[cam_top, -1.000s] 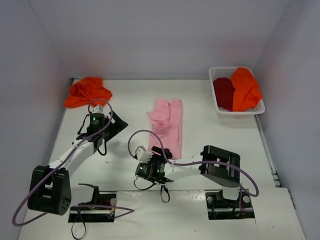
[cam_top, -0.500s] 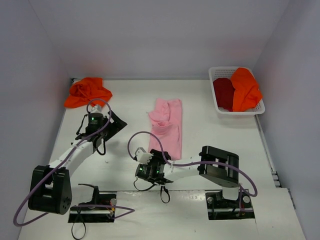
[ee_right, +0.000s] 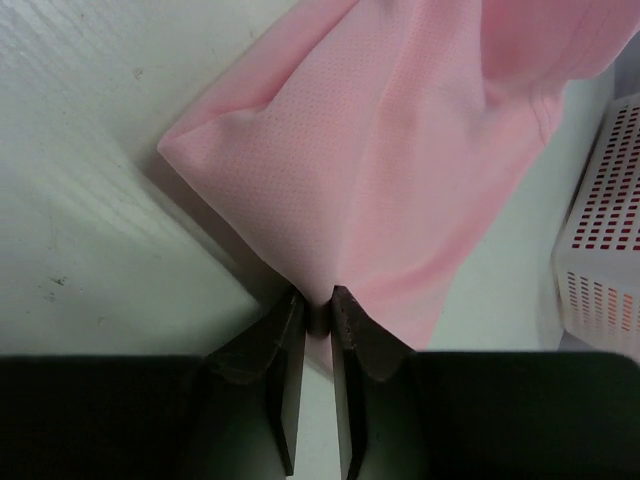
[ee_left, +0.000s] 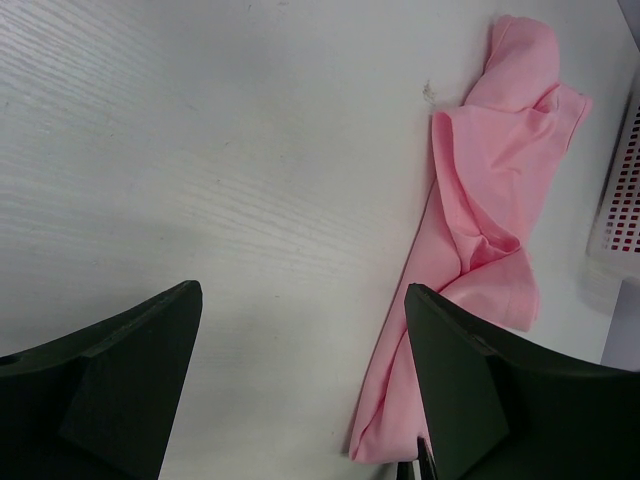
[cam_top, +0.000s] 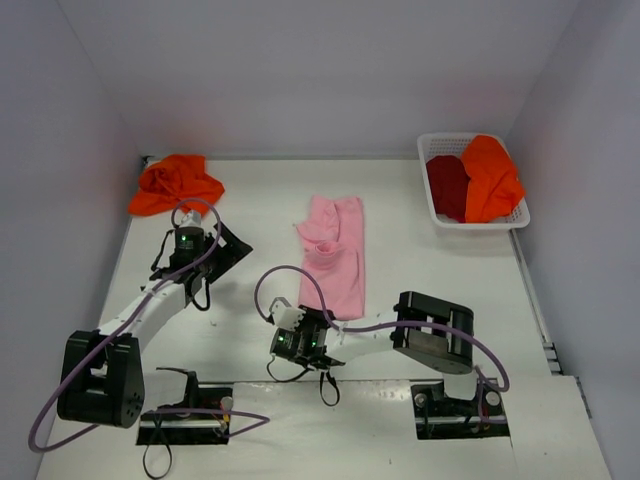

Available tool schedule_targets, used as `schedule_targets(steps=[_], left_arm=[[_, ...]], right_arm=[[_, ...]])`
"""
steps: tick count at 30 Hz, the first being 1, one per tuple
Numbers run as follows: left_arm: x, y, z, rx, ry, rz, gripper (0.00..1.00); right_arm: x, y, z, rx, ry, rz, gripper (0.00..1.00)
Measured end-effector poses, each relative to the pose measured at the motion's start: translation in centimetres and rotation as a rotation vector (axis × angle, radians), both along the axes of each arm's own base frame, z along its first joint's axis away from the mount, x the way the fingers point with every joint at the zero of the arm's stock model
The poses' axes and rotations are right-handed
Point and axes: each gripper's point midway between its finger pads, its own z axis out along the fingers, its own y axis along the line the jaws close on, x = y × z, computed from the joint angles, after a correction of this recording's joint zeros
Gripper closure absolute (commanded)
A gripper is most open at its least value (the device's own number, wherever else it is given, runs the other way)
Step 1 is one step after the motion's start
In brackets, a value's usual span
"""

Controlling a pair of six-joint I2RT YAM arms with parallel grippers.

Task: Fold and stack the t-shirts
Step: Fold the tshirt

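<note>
A light pink t-shirt [cam_top: 335,255] lies as a long, partly folded strip in the middle of the table, also seen in the left wrist view [ee_left: 490,200]. My right gripper [cam_top: 316,320] sits at its near end. In the right wrist view the right gripper [ee_right: 318,300] is shut on a pinch of the pink t-shirt's [ee_right: 400,150] near edge. My left gripper [cam_top: 228,248] hovers wide open over bare table to the left of the shirt, nothing between the fingers of the left gripper [ee_left: 300,400]. A crumpled orange t-shirt [cam_top: 175,183] lies at the back left.
A white latticed basket [cam_top: 523,216] at the back right holds a dark red t-shirt [cam_top: 447,185] and an orange t-shirt [cam_top: 490,178]. The basket's wall shows in the right wrist view [ee_right: 600,250]. White walls close in the table on three sides.
My right gripper's jaws have closed onto the pink t-shirt's near edge, and the arm has shifted slightly towards the near side. The left arm has barely moved and stays open.
</note>
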Motion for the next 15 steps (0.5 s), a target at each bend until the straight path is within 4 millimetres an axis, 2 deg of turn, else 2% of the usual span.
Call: schedule_targets(steps=[4,15], left_arm=[[-0.08,-0.05,-0.09,-0.002,0.002,-0.003,0.23],[-0.22,-0.08,-0.34,-0.004,0.004,-0.005,0.23]], right_arm=[[-0.20,0.05,-0.24,-0.001,0.019,0.006,1.00],[-0.35,0.70,0.23,0.007,0.042,0.004,1.00]])
